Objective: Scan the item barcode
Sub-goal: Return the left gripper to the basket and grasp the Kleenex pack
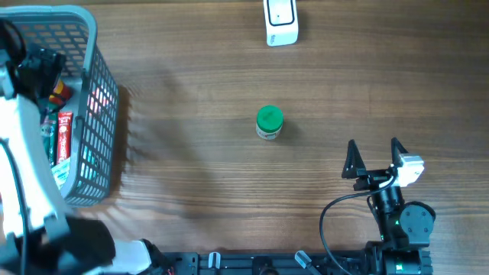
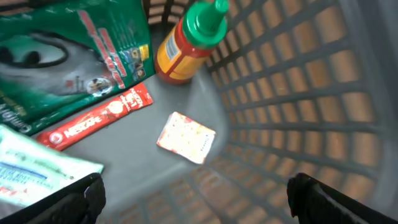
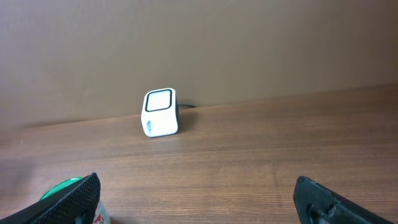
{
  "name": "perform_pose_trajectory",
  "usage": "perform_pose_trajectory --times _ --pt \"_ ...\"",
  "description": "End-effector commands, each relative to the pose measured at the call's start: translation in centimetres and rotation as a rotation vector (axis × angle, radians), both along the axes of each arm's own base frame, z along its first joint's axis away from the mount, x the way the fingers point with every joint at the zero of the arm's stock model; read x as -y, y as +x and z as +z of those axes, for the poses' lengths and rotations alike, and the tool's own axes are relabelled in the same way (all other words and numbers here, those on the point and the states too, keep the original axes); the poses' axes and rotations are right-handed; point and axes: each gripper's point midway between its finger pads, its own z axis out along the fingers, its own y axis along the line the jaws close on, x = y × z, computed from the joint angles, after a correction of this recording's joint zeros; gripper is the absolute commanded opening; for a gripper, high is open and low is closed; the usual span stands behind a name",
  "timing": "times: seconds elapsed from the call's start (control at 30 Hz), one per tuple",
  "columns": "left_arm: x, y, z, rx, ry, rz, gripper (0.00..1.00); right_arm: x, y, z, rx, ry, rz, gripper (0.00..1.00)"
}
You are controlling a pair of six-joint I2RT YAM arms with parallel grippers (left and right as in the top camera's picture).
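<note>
Jar with a green lid stands in the middle of the table, between the scanner at the far edge and the right gripper, spread and empty near the right near corner. The likely best approach is to grip without covering the label, then turn it squarely to the scanner window. The left gripper, also spread and empty, hangs inside the basket at the left edge, over a red stick reading "NESCAFÉ".
</note>
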Motion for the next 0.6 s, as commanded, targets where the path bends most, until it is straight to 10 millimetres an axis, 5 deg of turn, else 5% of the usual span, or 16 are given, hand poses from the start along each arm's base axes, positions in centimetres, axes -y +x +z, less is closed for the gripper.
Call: perform_pose_trajectory --times 0.0,0.17,0.33,0.57 --pt "-0.8 1.6 -5.5 -0.166 0.023 -0.154 0.98 0.0 0.0 0.2 0.011 -0.01 -0.003 1.0" --pt "0.6 4.6 -12.1 -0.243 -0.038 -0.427 1.0 0.0 0.0 0.2 0.011 -0.01 -0.003 1.0" --pt "0.9 6.4 -16.2 -0.267 -0.059 -0.456 1.0 0.0 0.0 0.2 0.012 -0.01 -0.003 1.0" --pt "2.0 7.9 -19.3 -0.285 -0.067 -0.49 1.0 0.0 0.0 0.2 0.012 -0.01 -0.003 1.0"
